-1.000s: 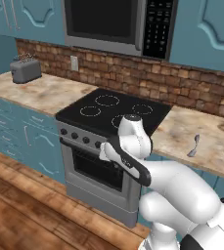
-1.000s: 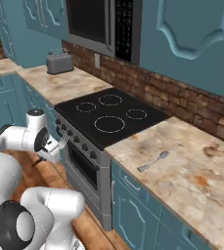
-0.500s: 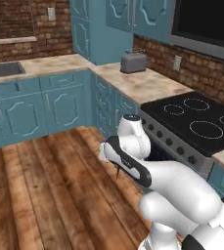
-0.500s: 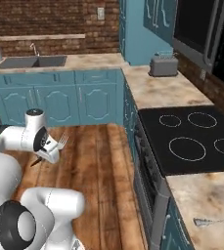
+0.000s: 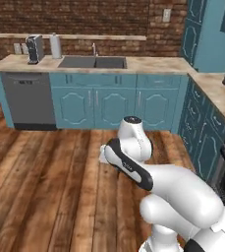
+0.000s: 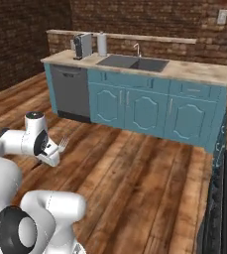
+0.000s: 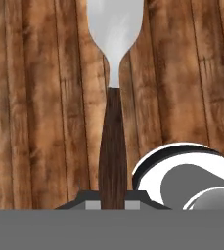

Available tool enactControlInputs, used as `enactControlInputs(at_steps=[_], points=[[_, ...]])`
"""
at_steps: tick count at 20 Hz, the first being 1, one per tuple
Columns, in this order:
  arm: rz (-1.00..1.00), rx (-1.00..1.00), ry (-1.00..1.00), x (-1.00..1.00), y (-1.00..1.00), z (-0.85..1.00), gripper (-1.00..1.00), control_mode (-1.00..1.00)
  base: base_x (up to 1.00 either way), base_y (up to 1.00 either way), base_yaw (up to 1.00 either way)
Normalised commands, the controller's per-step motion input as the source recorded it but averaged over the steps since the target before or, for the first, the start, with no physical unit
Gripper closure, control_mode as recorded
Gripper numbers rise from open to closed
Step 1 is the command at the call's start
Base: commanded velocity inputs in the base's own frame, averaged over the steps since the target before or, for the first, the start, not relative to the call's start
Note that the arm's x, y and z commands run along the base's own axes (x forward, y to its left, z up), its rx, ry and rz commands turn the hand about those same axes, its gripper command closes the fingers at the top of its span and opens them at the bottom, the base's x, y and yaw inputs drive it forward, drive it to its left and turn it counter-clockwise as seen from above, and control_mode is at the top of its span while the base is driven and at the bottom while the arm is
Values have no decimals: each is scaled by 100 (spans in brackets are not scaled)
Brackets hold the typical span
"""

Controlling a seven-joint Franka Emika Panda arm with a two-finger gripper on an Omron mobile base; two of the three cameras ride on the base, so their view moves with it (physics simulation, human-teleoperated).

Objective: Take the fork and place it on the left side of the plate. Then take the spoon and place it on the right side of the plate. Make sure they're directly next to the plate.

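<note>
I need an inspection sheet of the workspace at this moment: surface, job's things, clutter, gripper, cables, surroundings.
Surface: wooden plank floor lies under the arm; a beige countertop runs along the brick wall.
Job's things: fork held by its dark brown handle, silver head pointing away from the hand; its tines show beside the hand in the right base view. Plate and spoon: nothing seen.
Clutter: coffee machine and a paper towel roll on the counter, left of the sink.
Gripper: gripper shut on the fork, above the floor.
Cables: nothing seen.
Surroundings: teal cabinets, grey dishwasher, brick wall, wall outlet.
</note>
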Motion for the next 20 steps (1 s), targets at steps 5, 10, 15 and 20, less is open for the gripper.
enactControlInputs(at_steps=[5, 10, 15, 20], points=[[0, 0, 0, 0, 0, 0, 100, 100, 54, 0, 79], [0, 0, 0, 0, 0, 0, 100, 100, 85, 0, 68], [0, 0, 0, 0, 0, 0, 100, 100, 100, 0, 51], [0, 0, 0, 0, 0, 0, 100, 100, 100, 35, 15]])
